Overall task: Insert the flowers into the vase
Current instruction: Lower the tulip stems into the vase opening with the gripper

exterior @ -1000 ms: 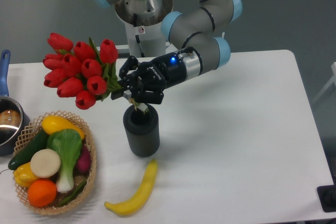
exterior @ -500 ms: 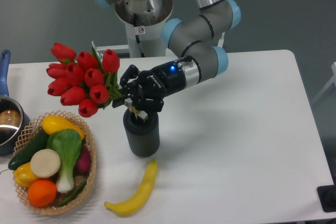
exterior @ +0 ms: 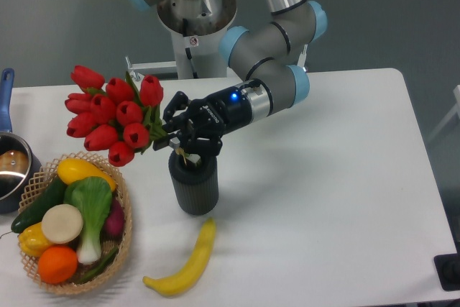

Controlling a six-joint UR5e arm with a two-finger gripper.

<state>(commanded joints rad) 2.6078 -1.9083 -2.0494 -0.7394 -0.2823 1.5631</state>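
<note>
The flowers (exterior: 111, 113), a bunch of red tulip buds with green leaves, hang tilted to the left above the table. My gripper (exterior: 180, 134) is shut on their stems, just above the vase's mouth. The vase (exterior: 193, 182) is a dark ribbed cylinder standing upright on the white table. The cut stem ends reach down at the vase's mouth; I cannot tell how far they go in. The buds lean out over the basket's side.
A woven basket (exterior: 123, 237) with vegetables and fruit sits at the front left. A banana (exterior: 184, 264) lies in front of the vase. A pot with a blue handle (exterior: 8, 156) is at the left edge. The robot base (exterior: 194, 26) stands behind.
The gripper and flowers shifted slightly right and down, bringing the stem ends closer into the vase's mouth. The vase has not moved.
</note>
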